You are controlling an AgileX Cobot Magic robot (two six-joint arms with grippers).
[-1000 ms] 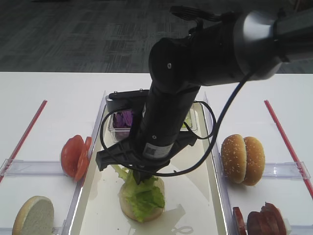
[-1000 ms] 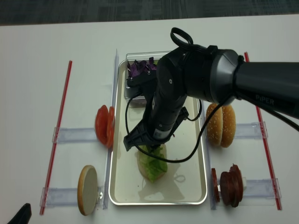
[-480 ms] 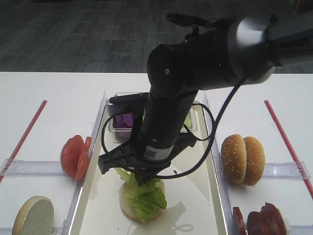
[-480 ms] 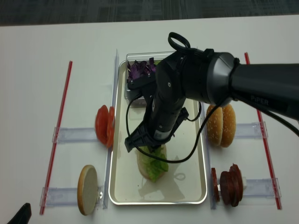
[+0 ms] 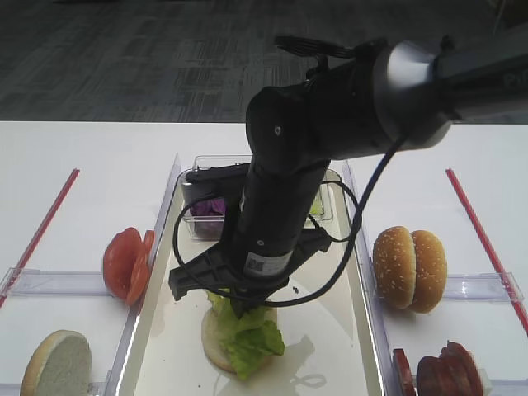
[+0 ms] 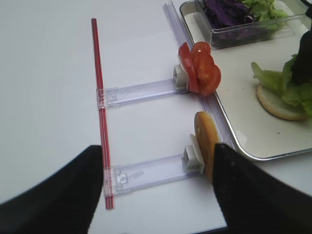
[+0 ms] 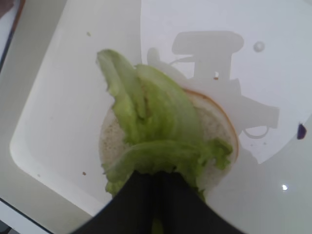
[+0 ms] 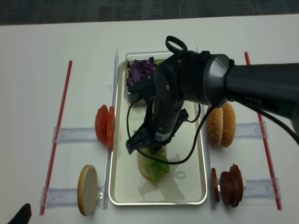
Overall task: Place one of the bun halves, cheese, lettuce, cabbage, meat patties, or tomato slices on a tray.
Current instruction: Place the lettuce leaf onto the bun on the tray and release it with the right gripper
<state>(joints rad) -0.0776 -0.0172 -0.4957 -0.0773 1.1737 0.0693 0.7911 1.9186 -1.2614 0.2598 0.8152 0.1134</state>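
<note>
Currently, item one: lettuce (image 7: 156, 131), a ruffled green leaf draped over a bun half (image 7: 217, 139) lying cut face up on the tray (image 5: 330, 346). My right gripper (image 7: 155, 183) is clenched on the far edge of the leaf, jaws pressed together with green showing between them. I judge the leaf light, limp and easily torn; it will sag and may cling to the pads on letting go, so a pinch at the thicker rib near the edge suits it better than the frilled margin.

Item two: left gripper (image 6: 156, 190), parked low over the table, its two dark fingers standing well apart with nothing between them.

Item three: tomato slices (image 5: 125, 262), upright in a clear holder left of the tray. Glossy, probably slippery.

Item four: cabbage (image 8: 140, 70), purple shreds in a clear tub (image 5: 198, 227) at the tray's far end. Loose, best taken in a bunch.

Item five: meat patties (image 8: 230, 184), right, upright in a holder.

Writing: white lettering on the right arm, partly hidden; a label on the wrist, too small to read.
</note>
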